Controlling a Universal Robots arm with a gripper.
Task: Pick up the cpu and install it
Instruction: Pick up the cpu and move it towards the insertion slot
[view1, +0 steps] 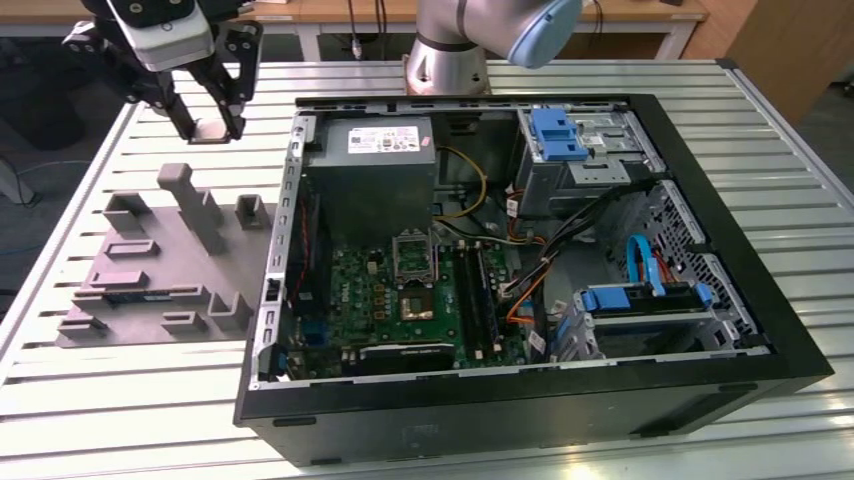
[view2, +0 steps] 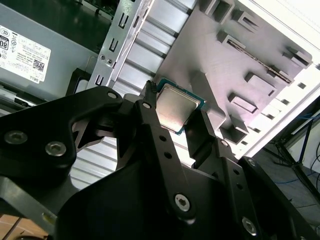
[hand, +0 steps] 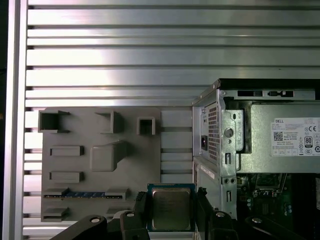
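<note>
On the slatted bench (view1: 134, 400): one open computer case (view1: 534, 425), one grey tray (view1: 147, 272) on the exterior view's left of it, with a strip of bare bench between them. One end effector (view1: 214, 125) hangs above the bench past the tray's far edge, near the case corner. It's clamped on two opposite edges of the one cpu (hand: 171, 209), metal top toward both wrist views. Bare bench below it.

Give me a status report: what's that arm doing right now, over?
The gripper shut on the cpu. Chip in the air beside the grey tray, outside the open computer case. Case wall stands between it and the motherboard.
</note>
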